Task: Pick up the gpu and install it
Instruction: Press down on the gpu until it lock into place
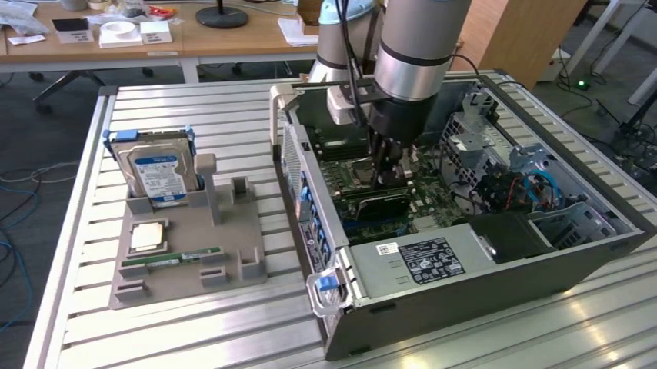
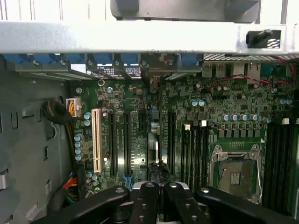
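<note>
Slatted table [image 1: 185,323], open case [image 1: 575,257], drive [image 1: 159,171]

A silver table of ribbed aluminium slats [image 1: 195,108] carries everything. Toward the exterior view's left, a flat grey plastic fixture tray [image 1: 190,265] with upright holders lies directly on the slats. Toward the exterior view's right sits an open grey metal computer case [image 1: 472,280] — lying on its side, its inside facing up — just beside the tray, a narrow strip of slats between them.
</note>
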